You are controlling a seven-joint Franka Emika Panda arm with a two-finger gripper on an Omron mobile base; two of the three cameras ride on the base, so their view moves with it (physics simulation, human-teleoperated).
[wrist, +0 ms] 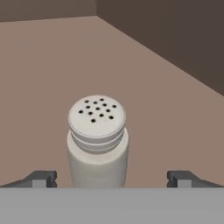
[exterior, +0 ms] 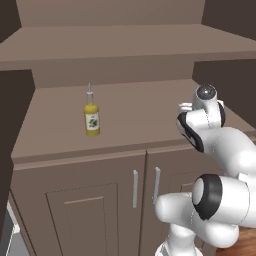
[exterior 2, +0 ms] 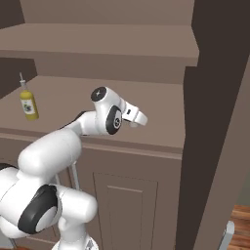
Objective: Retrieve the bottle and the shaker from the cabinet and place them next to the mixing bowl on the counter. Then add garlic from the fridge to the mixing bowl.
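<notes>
The off-white shaker (wrist: 98, 140), with a perforated round top, stands upright on the brown lower shelf of the cabinet (exterior: 145, 102). In the hand view my open gripper (wrist: 112, 179) straddles it, one dark fingertip (wrist: 41, 178) on each side and clear gaps between them and the shaker. The yellow bottle (exterior: 91, 116) with its thin grey spout stands upright further left on the same shelf, also seen as the bottle (exterior 2: 28, 102) at the far left. My hand (exterior 2: 128, 113) reaches in over the right part of the shelf. The mixing bowl and counter are out of view.
An upper shelf (exterior: 125, 42) runs above the hand. Dark open cabinet doors stand at the left (exterior: 12, 120) and right (exterior 2: 215, 122). Below the shelf are closed panelled doors with silver bar handles (exterior: 135, 188). The cabinet's side wall (wrist: 175, 39) is close beyond the shaker.
</notes>
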